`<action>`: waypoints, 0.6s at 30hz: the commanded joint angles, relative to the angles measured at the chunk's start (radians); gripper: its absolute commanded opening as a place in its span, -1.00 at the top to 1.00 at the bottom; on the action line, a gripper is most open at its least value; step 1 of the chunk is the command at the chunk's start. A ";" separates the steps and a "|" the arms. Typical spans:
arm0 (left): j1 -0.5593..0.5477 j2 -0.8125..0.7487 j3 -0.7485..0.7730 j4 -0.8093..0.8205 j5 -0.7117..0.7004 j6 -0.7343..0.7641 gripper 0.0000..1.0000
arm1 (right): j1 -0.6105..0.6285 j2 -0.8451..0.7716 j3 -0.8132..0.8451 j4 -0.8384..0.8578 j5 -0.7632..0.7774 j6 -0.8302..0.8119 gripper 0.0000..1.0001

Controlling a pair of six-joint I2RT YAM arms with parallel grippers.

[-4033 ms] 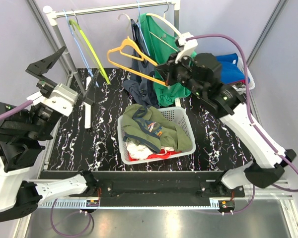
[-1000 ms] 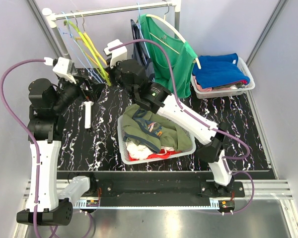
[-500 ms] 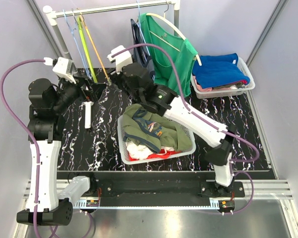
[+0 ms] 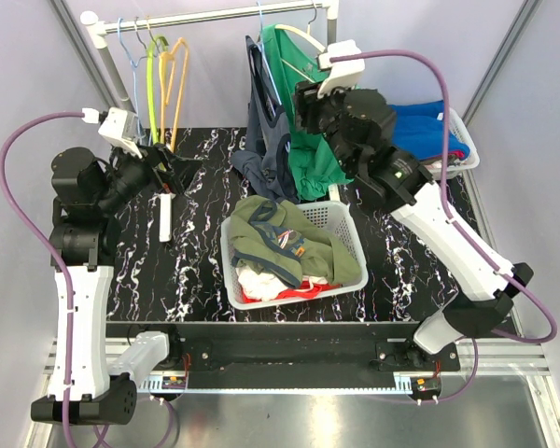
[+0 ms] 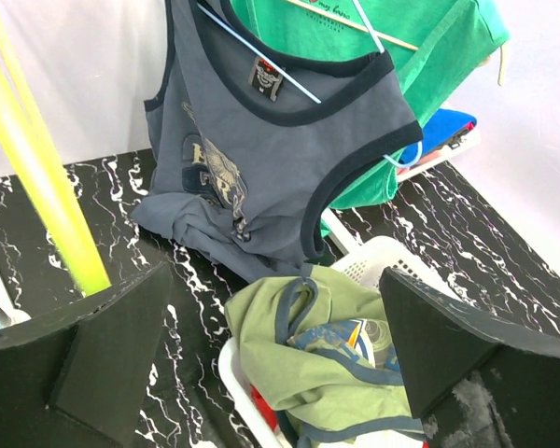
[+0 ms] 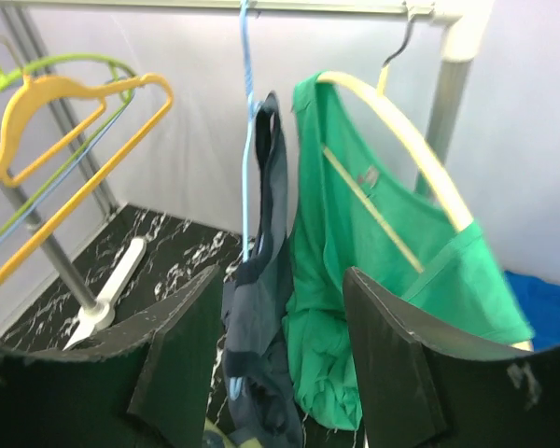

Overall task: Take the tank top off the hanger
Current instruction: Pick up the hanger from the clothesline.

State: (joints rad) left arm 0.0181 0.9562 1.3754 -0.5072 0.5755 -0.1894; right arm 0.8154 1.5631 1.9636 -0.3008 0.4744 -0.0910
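Observation:
A grey-blue tank top point(image 4: 264, 131) with navy trim hangs on a thin blue hanger point(image 6: 245, 121) from the rail, its lower part bunched on the table. It also shows in the left wrist view as the tank top point(image 5: 252, 140) and in the right wrist view as the tank top point(image 6: 266, 271). My right gripper point(image 4: 305, 105) is high up by the rail, just right of the tank top and in front of a green top point(image 4: 313, 140). The right gripper point(image 6: 282, 275) is open, with nothing between its fingers. My left gripper point(image 4: 173, 164) is open over the table's left, and the left gripper point(image 5: 273, 275) faces the tank top from a distance.
The green top point(image 6: 373, 243) hangs on a cream hanger point(image 6: 401, 140) beside the tank top. Bare orange, yellow-green and blue hangers point(image 4: 163, 75) hang at the rail's left end. A white basket point(image 4: 347, 224) with clothes stands mid-table, a second basket point(image 4: 467, 149) back right. A rack post point(image 4: 112, 75) stands at the left.
My right arm swung from the rail's left end to the right, in front of the green top, and its jaws opened. The orange hanger has been moved to the left. The left arm moved down.

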 commanded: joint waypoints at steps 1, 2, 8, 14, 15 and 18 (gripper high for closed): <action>0.005 -0.017 0.039 0.012 0.050 -0.021 -0.98 | 0.007 0.028 -0.069 0.006 -0.065 0.030 -0.27; 0.005 -0.019 0.037 0.012 0.055 -0.022 -0.98 | 0.007 0.026 -0.089 0.002 -0.071 0.033 -0.28; 0.005 -0.017 0.013 0.015 0.080 -0.022 -0.98 | 0.005 -0.003 -0.178 0.054 -0.068 0.039 -0.35; 0.005 -0.017 0.011 0.019 0.092 -0.025 -0.98 | -0.001 0.044 -0.132 0.057 -0.071 0.020 -0.40; 0.003 -0.017 0.011 0.019 0.093 -0.025 -0.98 | -0.004 0.051 -0.128 0.058 -0.072 0.019 -0.40; 0.005 -0.019 0.007 0.022 0.095 -0.025 -0.98 | -0.016 0.080 -0.121 0.065 -0.077 0.019 -0.41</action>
State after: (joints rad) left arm 0.0181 0.9497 1.3750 -0.5251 0.6350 -0.2043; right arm 0.8162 1.6070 1.7950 -0.2951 0.4053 -0.0666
